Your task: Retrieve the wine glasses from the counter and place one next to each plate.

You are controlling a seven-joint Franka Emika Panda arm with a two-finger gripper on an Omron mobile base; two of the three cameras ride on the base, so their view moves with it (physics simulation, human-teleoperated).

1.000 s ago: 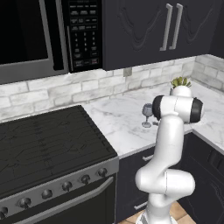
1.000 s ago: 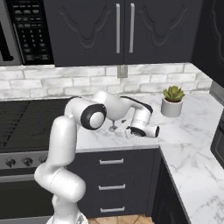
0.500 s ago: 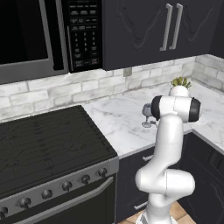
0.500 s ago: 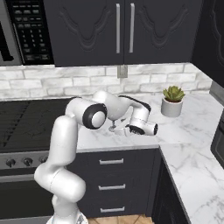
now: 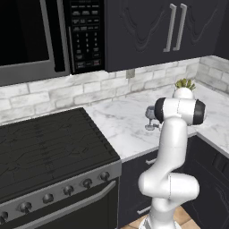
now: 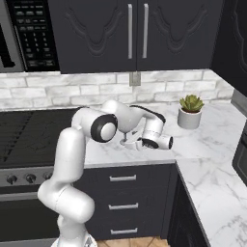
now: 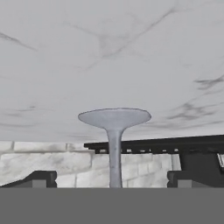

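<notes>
Your gripper point(image 7: 112, 181) sits wide open around the wine glass point(image 7: 114, 131) stem, left of the potted plant point(image 6: 189, 111) on the surface point(image 6: 212, 159).

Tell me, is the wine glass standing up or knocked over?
Standing up: the wine glass has its round foot flat on the counter.

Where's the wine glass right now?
The wine glass stands on the marble counter between the stove and the potted plant. In the hand view its stem rises between the pincer tips.
</notes>
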